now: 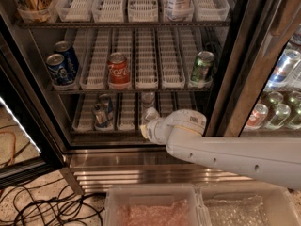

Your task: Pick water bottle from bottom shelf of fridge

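Note:
The fridge (239,55) stands open with wire racks of white lane trays. On the bottom shelf (127,111), in the middle lane, a small clear water bottle (150,114) with a white cap stands at the front. My gripper (147,127) is at the end of the white arm (225,153), which reaches in from the right. It is right at the bottle's lower part and hides the bottle's body. A second clear bottle top (148,98) shows just behind it.
Two silver-blue cans (101,111) stand in the bottom shelf's second lane from the left. The rack above holds blue cans (61,62), a red cola can (118,70) and a green can (202,66). A ribbed steel base (141,173), clear bins (150,206) and floor cables (42,206) lie below.

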Tool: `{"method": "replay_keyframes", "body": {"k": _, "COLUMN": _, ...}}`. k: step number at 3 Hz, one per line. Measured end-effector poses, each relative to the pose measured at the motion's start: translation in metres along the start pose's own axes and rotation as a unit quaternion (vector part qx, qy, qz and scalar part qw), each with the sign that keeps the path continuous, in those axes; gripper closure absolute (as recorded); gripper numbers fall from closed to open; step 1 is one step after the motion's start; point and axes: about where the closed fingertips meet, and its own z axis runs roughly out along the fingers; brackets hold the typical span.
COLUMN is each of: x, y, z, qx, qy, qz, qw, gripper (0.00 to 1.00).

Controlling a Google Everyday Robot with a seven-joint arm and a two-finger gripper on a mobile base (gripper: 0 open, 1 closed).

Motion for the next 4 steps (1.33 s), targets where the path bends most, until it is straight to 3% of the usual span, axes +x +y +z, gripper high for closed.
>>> {"method": "replay_keyframes", "body": {"k": 1, "x": -0.001, "y": 0.001, "z": -0.002, "qx": -0.001, "qy": 0.001, "qz": 0.001, "qw": 1.0000, "gripper": 1.00}}
{"method": "replay_keyframes", "body": {"k": 2, "x": 0.026, "y": 0.016, "z": -0.007, "qx": -0.014, "qy": 0.026, "qz": -0.006, "qw": 0.9995, "gripper": 1.00}}
{"method": "replay_keyframes", "body": {"k": 3, "x": 0.029, "y": 0.015, "z": -0.005, "qx": -0.014, "qy": 0.026, "qz": -0.006, "qw": 0.9995, "gripper": 1.00}}
{"method": "replay_keyframes", "body": {"k": 4, "x": 0.055, "y": 0.034, "z": -0.008, "qx": -0.032, "qy": 0.050, "qz": -0.028, "qw": 0.9978, "gripper": 1.00}}
